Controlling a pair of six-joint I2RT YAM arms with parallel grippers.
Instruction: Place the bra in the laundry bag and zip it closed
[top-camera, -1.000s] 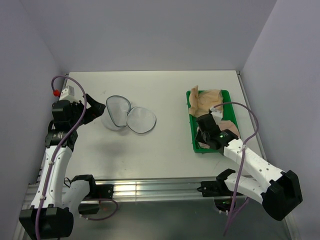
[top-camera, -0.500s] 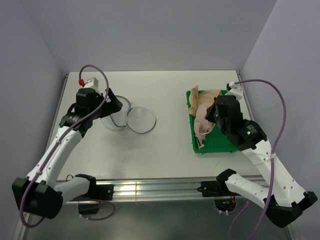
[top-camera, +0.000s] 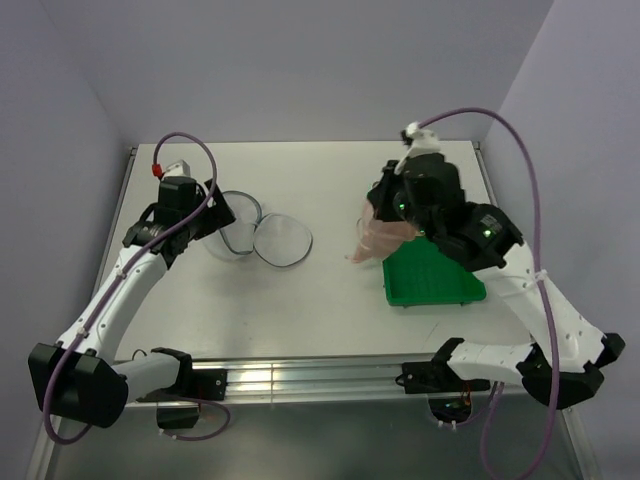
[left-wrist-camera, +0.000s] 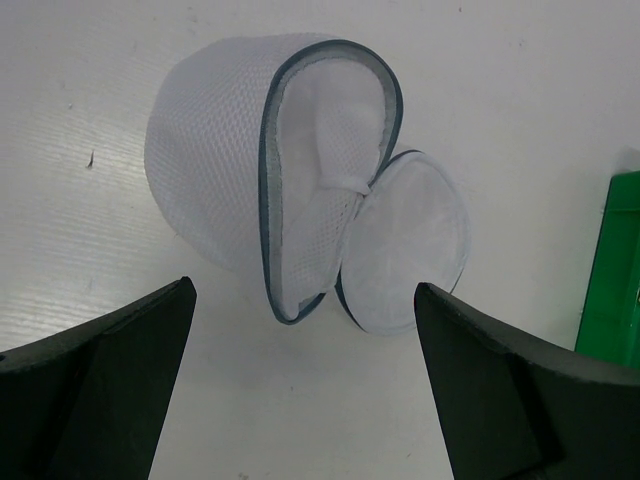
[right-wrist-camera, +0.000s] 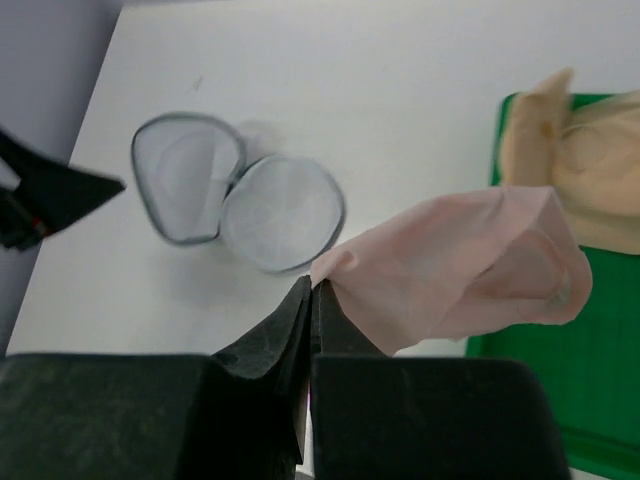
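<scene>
The pale pink bra (right-wrist-camera: 470, 262) hangs from my right gripper (right-wrist-camera: 313, 285), which is shut on its edge; in the top view the bra (top-camera: 376, 240) dangles above the table just left of the green tray (top-camera: 430, 281). The white mesh laundry bag (top-camera: 255, 232) lies open at the table's left, its two halves spread with the grey zip rim showing. In the left wrist view the bag (left-wrist-camera: 300, 230) sits just ahead of my left gripper (left-wrist-camera: 305, 335), which is open and empty. The bag also shows in the right wrist view (right-wrist-camera: 235, 190).
A darker tan garment (right-wrist-camera: 575, 165) lies at the far end of the green tray (right-wrist-camera: 590, 390). The tray's edge shows at the right of the left wrist view (left-wrist-camera: 612, 280). Walls close in the table on the left, back and right.
My right gripper has lifted the bra out of the tray and carried it left and up. My left arm has swung in toward the bag and now holds nearly still.
</scene>
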